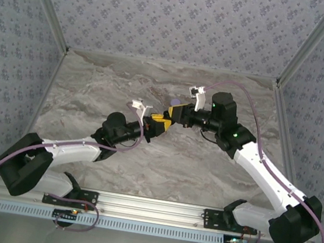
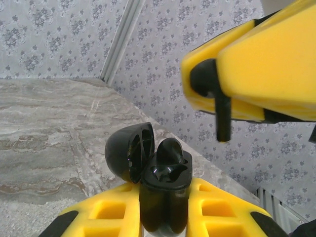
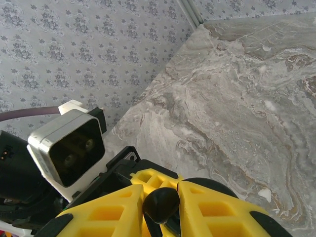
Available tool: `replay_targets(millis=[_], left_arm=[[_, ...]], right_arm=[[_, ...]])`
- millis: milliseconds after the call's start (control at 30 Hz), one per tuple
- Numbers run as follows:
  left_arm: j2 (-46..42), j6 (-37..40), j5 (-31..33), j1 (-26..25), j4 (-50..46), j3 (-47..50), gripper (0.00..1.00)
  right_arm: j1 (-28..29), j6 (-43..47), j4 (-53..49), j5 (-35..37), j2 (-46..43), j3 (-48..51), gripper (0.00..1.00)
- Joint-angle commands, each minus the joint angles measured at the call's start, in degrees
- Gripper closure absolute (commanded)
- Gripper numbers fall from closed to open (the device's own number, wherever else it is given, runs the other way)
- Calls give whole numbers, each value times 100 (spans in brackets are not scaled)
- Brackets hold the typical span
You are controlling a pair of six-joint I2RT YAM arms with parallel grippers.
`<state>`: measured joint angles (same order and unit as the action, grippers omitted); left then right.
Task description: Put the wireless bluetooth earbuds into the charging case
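Clamping one lid-open charging case (image 2: 163, 202), one earbud (image 2: 174, 152) seated, left gripper (image 2: 163, 215); right gripper (image 3: 160, 197) pinching second earbud (image 3: 160, 205)

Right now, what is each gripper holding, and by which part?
Left gripper grips the open charging case by the sides of its base. Right gripper pinches one earbud by its bulbous end, stem sticking out.

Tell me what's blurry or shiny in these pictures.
Left wrist view: the right gripper is close to the lens and out of focus, while the case in the left gripper is sharp, with small glints on its gloss. Right wrist view: the table is crisp, the earbud dark with little detail. Top view: even light, faint shadows under the arms.
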<state>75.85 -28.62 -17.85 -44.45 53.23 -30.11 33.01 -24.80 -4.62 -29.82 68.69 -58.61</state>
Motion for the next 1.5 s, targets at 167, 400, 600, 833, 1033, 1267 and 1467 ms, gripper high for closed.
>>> replay_targets(millis=[167, 400, 600, 833, 1033, 1267, 1467], left_arm=[[-146, -21, -173, -64, 429, -185, 81], [-189, 9, -193, -84, 554, -136, 81], [-230, 32, -168, -93, 609, -92, 81], [-264, 50, -123, -92, 622, -57, 81], [-295, 58, -35, -93, 600, -39, 81], [-405, 124, 60, -95, 506, -4, 81], [-457, 181, -6, -91, 438, -4, 81]], right_arm=[[91, 221, -164, 71, 75, -288, 76], [107, 291, -292, 152, 100, -310, 76], [108, 332, -354, 196, 119, -295, 76], [108, 360, -389, 210, 134, -309, 75], [108, 386, -463, 222, 128, -326, 76], [111, 448, -579, 303, 119, -352, 75], [117, 471, -630, 316, 117, -363, 70]])
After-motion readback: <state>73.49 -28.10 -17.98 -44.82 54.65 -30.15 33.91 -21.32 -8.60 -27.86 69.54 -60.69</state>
